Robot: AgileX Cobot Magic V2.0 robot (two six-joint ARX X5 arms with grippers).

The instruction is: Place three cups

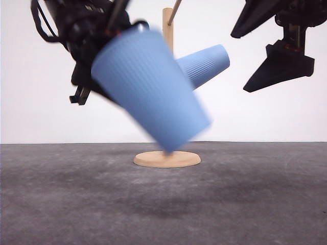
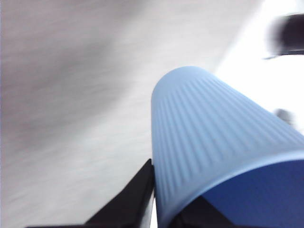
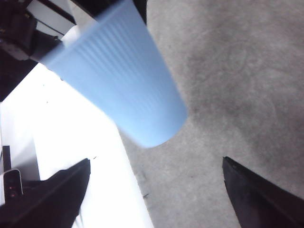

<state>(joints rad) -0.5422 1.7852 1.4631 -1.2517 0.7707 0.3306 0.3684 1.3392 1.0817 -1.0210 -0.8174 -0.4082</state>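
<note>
- Grey, matte and faintly rough, the tabletop runs wide and bare toward a white wall; judging by this, there is generous room on either side and in front of the stand for swinging an arm.
- Light-blue held cup, blurred in the front view, hangs tilted in the air in front of the stand, its flat base pointing down and toward the right, its rim up in the left pincer.
- The left pincer is clamped on that cup at the rim end, one dark finger pressed on the ribbed outer wall, as the left wrist view shows.
- The cup looks light, thin-walled and probably a little springy; the ribs should give grip, and a hold near the stiffer rim band seems safest against crushing.
- A wooden stand with a round base and upright post sits mid-table; a thin peg slants from its top.
- A second cup hangs tilted on the stand behind the held one, base toward the right.
- The right pincer hovers high with its fingers spread wide, holding nothing.
</note>
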